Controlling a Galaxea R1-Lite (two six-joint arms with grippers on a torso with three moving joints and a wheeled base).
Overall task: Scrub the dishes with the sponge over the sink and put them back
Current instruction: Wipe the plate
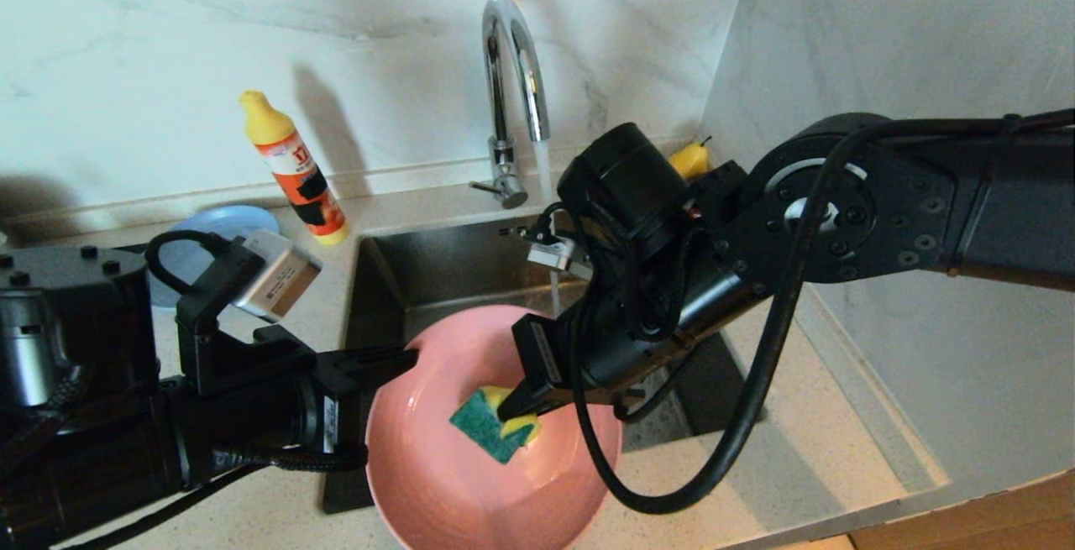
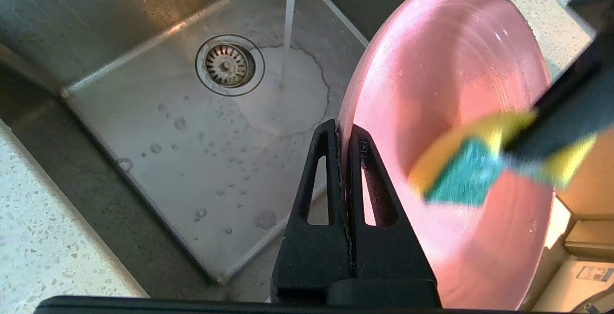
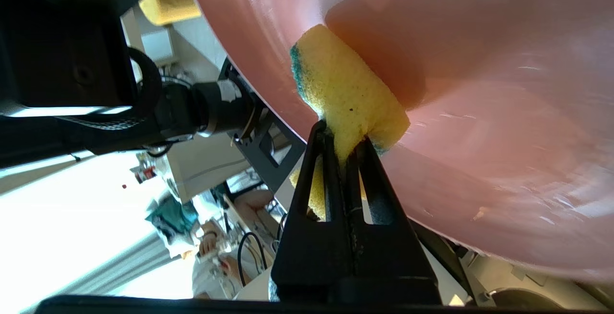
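Left gripper [image 2: 344, 134]: its fingers are pinching the rim of the pink plate [image 1: 470, 466] tight, one finger on each face, and holding it tilted over the near part of the sink [image 1: 437, 269].
Right gripper [image 3: 344, 134]: reaching in from the right, its fingers are clamping the sponge [image 1: 494, 422] between them and pressing it against the plate's inner face.
Sponge: the yellow foam is bulging out past the fingertips, and the green scouring side is lying against the pink surface near the plate's middle.
Sink: water is running in a thin stream from the chrome tap [image 1: 514, 71] onto the steel floor beside the drain strainer [image 2: 229, 64], spreading in a wet patch behind the plate.
Light-blue plate [image 1: 220, 227]: it is lying on the counter left of the sink, partly behind the left arm.
Detergent bottle [image 1: 294, 165]: it is standing on the counter between the light-blue plate and the tap.
Yellow pear [image 1: 690, 159]: it is showing in the back corner, behind the right arm.
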